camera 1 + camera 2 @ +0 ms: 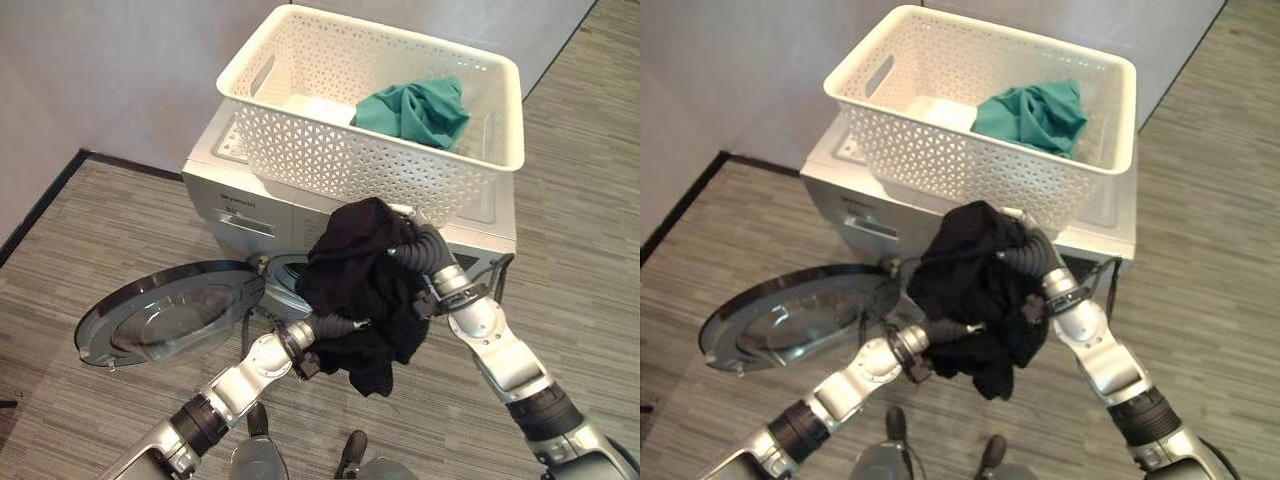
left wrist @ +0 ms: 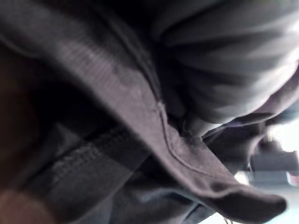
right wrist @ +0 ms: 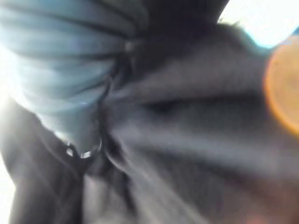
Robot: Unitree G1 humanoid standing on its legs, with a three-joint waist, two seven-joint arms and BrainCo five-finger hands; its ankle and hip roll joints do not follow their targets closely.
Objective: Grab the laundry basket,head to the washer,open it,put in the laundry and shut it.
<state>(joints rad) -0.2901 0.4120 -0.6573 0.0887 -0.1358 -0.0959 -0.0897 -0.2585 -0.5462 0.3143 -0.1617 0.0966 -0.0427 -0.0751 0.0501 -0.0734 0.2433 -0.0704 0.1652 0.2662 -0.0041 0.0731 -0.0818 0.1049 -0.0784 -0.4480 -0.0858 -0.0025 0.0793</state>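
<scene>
A black garment (image 1: 360, 280) hangs bunched between my two hands, just in front of the washer (image 1: 240, 205). My left hand (image 1: 340, 325) goes into the cloth from the left. My right hand (image 1: 425, 250) reaches into it from the right, its ribbed cover showing. The washer's round door (image 1: 170, 310) stands open, swung out to the left. Its drum opening (image 1: 285, 280) is mostly hidden behind the garment. A white lattice laundry basket (image 1: 300, 150) sits on top of the washer with a teal garment (image 1: 415, 110) inside. Dark cloth (image 2: 159, 130) lies close against the left wrist camera.
The washer stands against a pale wall (image 1: 120, 70) with a dark skirting (image 1: 50, 195) at the left. Grey striped floor (image 1: 580, 250) lies open to the right of the washer and in front of the door.
</scene>
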